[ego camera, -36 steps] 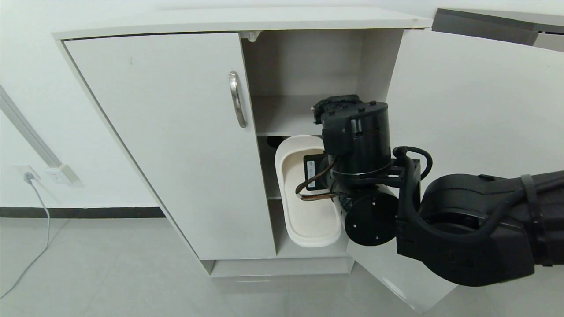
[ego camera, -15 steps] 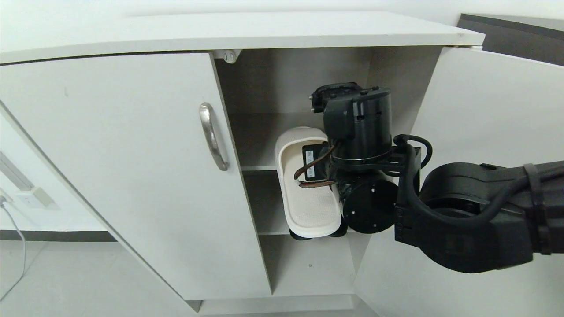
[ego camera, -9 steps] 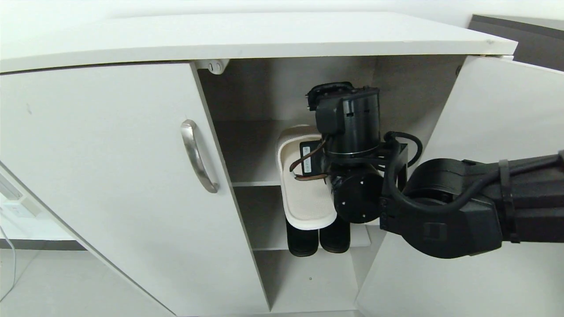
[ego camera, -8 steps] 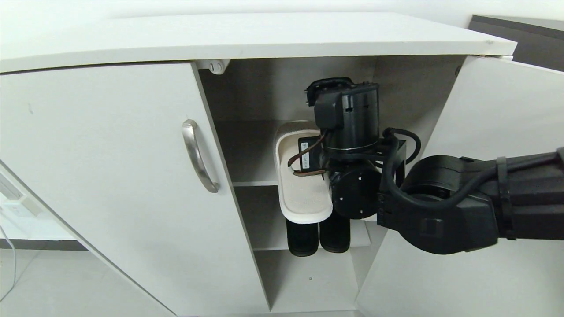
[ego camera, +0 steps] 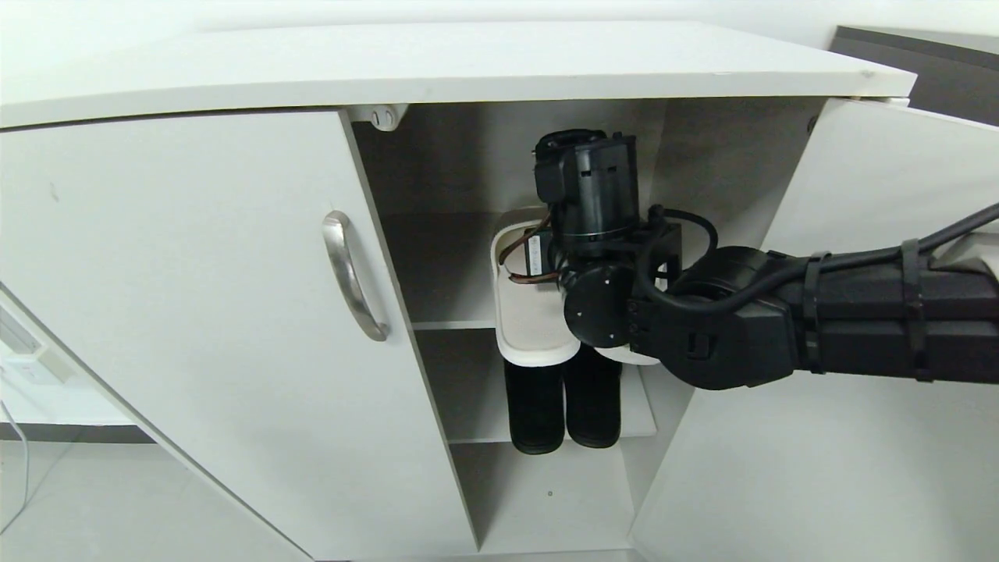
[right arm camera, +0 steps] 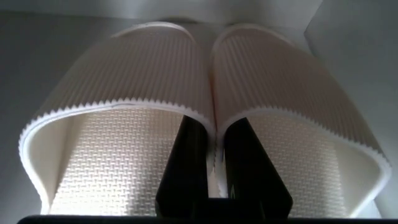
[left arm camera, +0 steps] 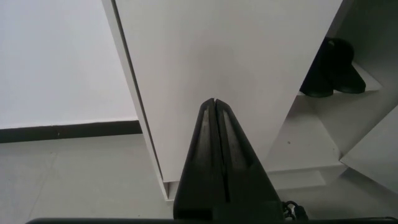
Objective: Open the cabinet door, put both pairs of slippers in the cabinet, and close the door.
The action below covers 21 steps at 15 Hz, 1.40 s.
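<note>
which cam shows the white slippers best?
Right wrist view: both white slippers side by side, right gripper shut on their inner strap edges. Head view: near ends, arm covering the rest. Left wrist view faces the closed door.

Right arm (ego camera: 819, 328): matte blk, boxy forearm shell, rounded housing nr wrist. Two blk straps (ego camera: 909, 312) round forearm, over thick blk cable (ego camera: 956, 227). Round joint cap (ego camera: 597, 306) w/ a few small pale screws. Cyl. wrist housing (ego camera: 599, 183), blk, slotted on side, bolt heads on top. Thin brown wires (ego camera: 515, 243) by small white label (ego camera: 535, 254). Right gripper (right arm camera: 221, 168): two matte blk tapering fingers. Left gripper (left arm camera: 214, 109): blk flat fingers, wedge-shaped, narrow at tip.
</note>
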Available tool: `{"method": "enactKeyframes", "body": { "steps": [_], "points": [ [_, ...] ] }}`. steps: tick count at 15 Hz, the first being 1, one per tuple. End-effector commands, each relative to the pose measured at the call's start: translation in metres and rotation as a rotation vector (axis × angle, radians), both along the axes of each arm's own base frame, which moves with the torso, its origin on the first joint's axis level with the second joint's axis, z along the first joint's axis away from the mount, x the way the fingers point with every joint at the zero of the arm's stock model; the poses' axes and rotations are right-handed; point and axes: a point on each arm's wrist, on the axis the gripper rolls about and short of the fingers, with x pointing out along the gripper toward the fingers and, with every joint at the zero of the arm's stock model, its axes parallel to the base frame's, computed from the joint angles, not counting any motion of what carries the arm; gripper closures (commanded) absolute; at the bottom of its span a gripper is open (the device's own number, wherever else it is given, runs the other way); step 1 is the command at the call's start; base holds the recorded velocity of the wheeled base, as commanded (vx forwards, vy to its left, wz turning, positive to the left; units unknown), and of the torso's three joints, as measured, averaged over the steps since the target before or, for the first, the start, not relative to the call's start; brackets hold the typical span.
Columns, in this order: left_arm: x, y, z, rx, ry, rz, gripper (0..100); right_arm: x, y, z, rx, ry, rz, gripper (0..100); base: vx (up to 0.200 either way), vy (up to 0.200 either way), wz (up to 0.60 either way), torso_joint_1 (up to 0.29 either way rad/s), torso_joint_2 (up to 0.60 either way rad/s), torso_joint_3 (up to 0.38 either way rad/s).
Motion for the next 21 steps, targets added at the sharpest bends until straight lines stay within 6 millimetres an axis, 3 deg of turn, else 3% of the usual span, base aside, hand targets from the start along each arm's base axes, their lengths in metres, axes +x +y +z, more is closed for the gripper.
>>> {"method": "enactKeyframes", "body": {
  "steps": [1,11,12,16,21],
  "points": [
    [0.0,0.0,0.0,0.0,0.001,0.0,100,0.01,0.002,0.0,0.008,-0.005,-0.015,100,0.0,0.0,0.0,0.0,0.0,0.0],
    [0.0,0.0,0.0,0.0,0.001,0.0,100,0.017,0.004,-0.004,0.008,0.0,-0.022,100,0.0,0.0,0.0,0.0,0.0,0.0],
    [0.0,0.0,0.0,0.0,0.001,0.0,100,0.017,0.004,-0.005,0.007,0.001,-0.022,0,0.0,0.0,0.0,0.0,0.0,0.0],
    [0.0,0.0,0.0,0.0,0.001,0.0,100,0.014,0.003,-0.005,0.008,0.003,-0.017,0,0.0,0.0,0.0,0.0,0.0,0.0],
    [0.0,0.0,0.0,0.0,0.001,0.0,100,-0.017,-0.004,0.0,-0.003,0.021,0.02,0,0.0,0.0,0.0,0.0,0.0,0.0]
  ]
}}
